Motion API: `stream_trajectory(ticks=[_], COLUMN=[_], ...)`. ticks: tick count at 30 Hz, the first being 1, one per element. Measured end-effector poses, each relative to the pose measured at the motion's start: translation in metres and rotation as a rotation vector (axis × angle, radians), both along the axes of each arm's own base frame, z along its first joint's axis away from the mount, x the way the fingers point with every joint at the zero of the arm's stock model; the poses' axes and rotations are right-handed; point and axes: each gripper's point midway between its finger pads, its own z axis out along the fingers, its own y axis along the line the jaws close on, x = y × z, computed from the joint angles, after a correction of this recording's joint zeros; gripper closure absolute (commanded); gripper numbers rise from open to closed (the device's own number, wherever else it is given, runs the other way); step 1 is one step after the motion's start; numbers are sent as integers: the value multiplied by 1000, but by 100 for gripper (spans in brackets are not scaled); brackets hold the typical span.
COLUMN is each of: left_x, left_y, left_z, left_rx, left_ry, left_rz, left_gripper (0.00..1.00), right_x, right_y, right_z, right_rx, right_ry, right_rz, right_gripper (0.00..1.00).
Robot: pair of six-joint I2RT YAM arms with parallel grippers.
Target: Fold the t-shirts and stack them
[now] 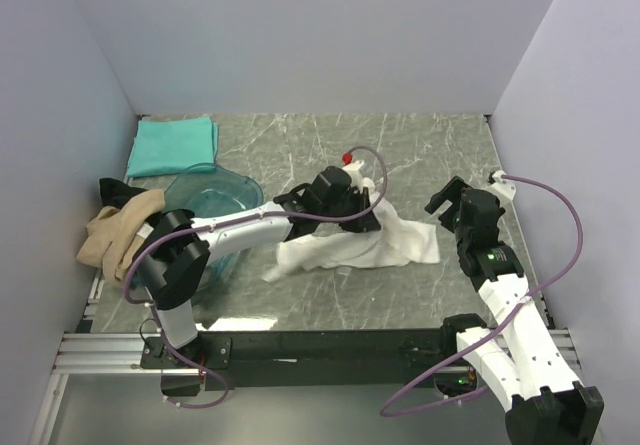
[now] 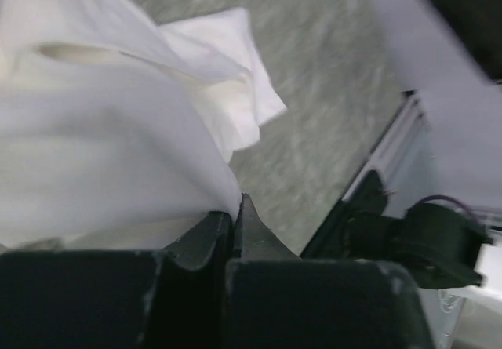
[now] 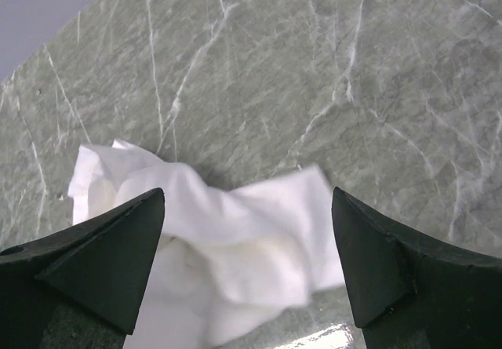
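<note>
So the left arm reached out long from its base across to mid-table, and the left gripper (image 2: 235,212) was pinched tight on a bunch of the white t-shirt (image 1: 385,245), which lay crumpled in the middle. The right arm was bent upward, and the right gripper (image 3: 247,263) hung spread wide just beside the shirt's right edge. The teal t-shirt (image 1: 175,145) sat folded at the far left, and the tan t-shirt (image 1: 115,235) was heaped beside the bin (image 1: 228,197).

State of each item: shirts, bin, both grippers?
white t-shirt: crumpled, pinched by left gripper
teal t-shirt: folded flat
tan t-shirt: crumpled heap
bin: upright, beside tan t-shirt
left gripper: shut on white t-shirt
right gripper: open, empty
</note>
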Motion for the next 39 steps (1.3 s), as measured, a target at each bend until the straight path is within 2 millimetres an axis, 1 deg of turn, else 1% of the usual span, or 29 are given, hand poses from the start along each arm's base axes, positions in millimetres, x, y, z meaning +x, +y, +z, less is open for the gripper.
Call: stream_trajectory(ticks=[2, 3, 4, 5, 6, 7, 8, 9, 10, 12, 13, 14, 15, 16, 17, 18, 19, 20, 21, 22, 23, 24, 25, 27, 28, 29, 31, 34, 39], left_x=[4, 7, 10, 14, 18, 21, 24, 27, 29, 30, 30, 30, 32, 35, 40, 49, 60, 72, 84, 90, 87, 80, 67, 43, 34, 27, 17, 12, 13], left_y=[-12, -14, -16, -17, -15, -13, -9, -4, 3, 29, 44, 64, 88, 104, 128, 156, 194, 233, 288, 340, 387, 426, 460, 505, 523, 536, 557, 569, 573], left_z=[22, 30, 36, 40, 41, 40, 37, 33, 30, 20, 20, 22, 29, 39, 54, 67, 80, 88, 95, 97, 94, 90, 82, 69, 65, 61, 58, 53, 31], left_rx=[-57, -71, -80, -81, -72, -60, -40, -18, 5, 74, 103, 138, 176, 190, 191, 196, 193, 190, 198, 209, 239, 270, 309, 375, 386, 398, 409, 421, 479], left_ry=[-40, -54, -68, -78, -94, -96, -100, -94, -98, -94, -101, -106, -119, -131, -138, -140, -133, -118, -107, -91, -80, -69, -48, -7, 12, 28, 55, 86, 155], left_rz=[-21, -20, -12, 0, 17, 34, 54, 76, 101, 188, 232, 294, 368, 432, 530, 634, 769, 904, 1100, 1289, 1456, 1586, 1699, 1842, 1896, 1934, 1997, 2033, 2036], left_gripper=[99, 99, 97, 74, 60, 37, 23, 5, 0, 1, 1, 1, 0, 1, 1, 1, 0, 1, 1, 1, 1, 1, 1, 1, 1, 1, 1, 1, 2], right_x=[0, 0, 0, 0, -1, -1, -1, -1, -1, -1, -1, -1, -1, -1, 0, 0, 0, 0, 0, 0, 1, 1, 1, 2, 2, 2, 3, 3, 3], right_y=[-1, -1, -1, -1, -1, -1, -1, -1, -1, -1, -1, -1, -1, -1, -1, -1, 0, 0, 0, 1, 1, 2, 3, 3, 3, 3, 4, 4, 4], right_z=[0, 0, 0, 0, -1, -1, -1, -1, -1, -1, -1, -1, -2, -2, -2, -2, -3, -3, -3, -4, -5, -6, -7, -11, -12, -14, -16, -16, -16], right_rx=[-2, -2, -3, -3, -4, -4, -4, -4, -4, -4, -4, -4, -4, -4, -4, -3, -2, -2, -2, 0, 2, 4, 5, 5, 5, 4, 3, 3, 4], right_ry=[1, 1, 2, 2, 3, 5, 5, 5, 5, 6, 5, 6, 7, 8, 9, 10, 11, 12, 14, 16, 20, 22, 27, 40, 45, 51, 60, 62, 61], right_rz=[-3, -3, -4, -5, -6, -6, -6, -6, -6, -6, -7, -6, -6, -5, -5, -4, -2, -1, 0, 2, 4, 7, 10, 13, 14, 13, 14, 14, 16], right_gripper=[7, 7, 7, 7, 7, 7, 7, 7, 7, 7, 7, 7, 7, 7, 7, 7, 7, 8, 8, 8, 8, 8, 8, 8, 8, 8, 8, 8, 8])
